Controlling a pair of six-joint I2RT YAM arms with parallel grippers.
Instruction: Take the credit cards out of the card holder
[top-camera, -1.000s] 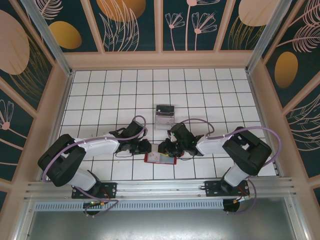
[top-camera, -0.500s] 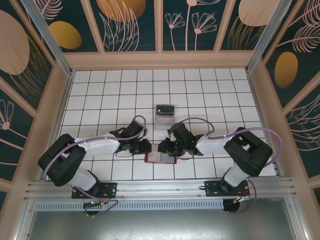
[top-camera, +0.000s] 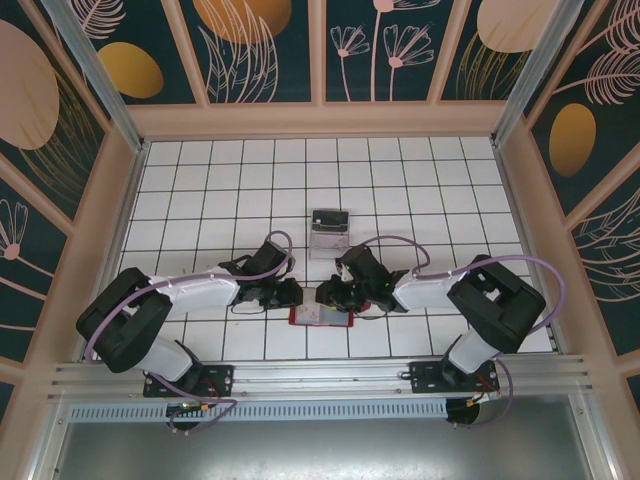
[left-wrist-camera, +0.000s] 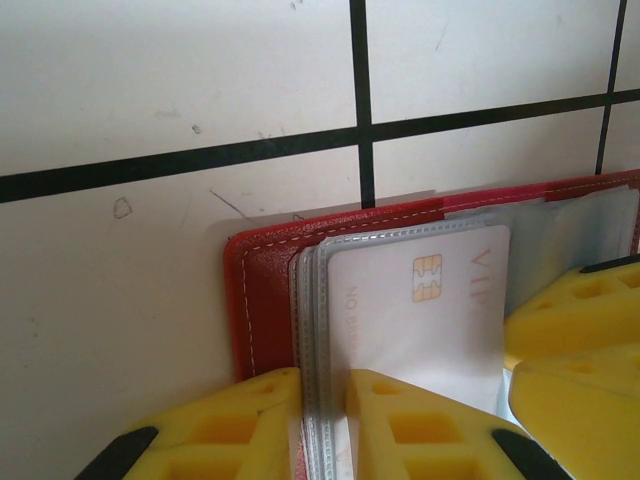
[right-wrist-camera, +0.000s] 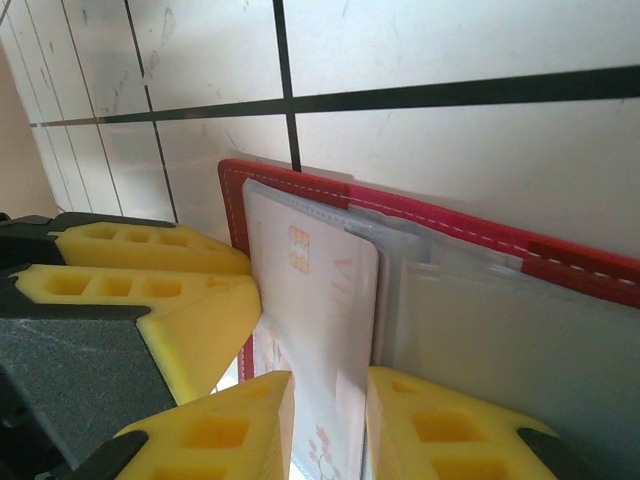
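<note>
The red card holder (top-camera: 322, 318) lies open on the tiled floor between both arms. In the left wrist view its red cover (left-wrist-camera: 260, 300) and grey pocket edges (left-wrist-camera: 312, 330) show. My left gripper (left-wrist-camera: 325, 380) is shut on those pocket edges. A pale credit card (left-wrist-camera: 420, 320) with a gold chip sticks out of the pockets. My right gripper (right-wrist-camera: 328, 385) is part open around that credit card (right-wrist-camera: 315, 290), above the card holder (right-wrist-camera: 590, 265). In the top view the left gripper (top-camera: 292, 294) and the right gripper (top-camera: 328, 296) meet over the holder.
A clear plastic box (top-camera: 329, 230) stands about two tiles beyond the card holder. The left arm's yellow fingers (right-wrist-camera: 150, 280) sit close beside the card, and the right arm's fingers (left-wrist-camera: 570, 330) crowd the holder's other side. Low walls ring the white tiled floor (top-camera: 220, 180).
</note>
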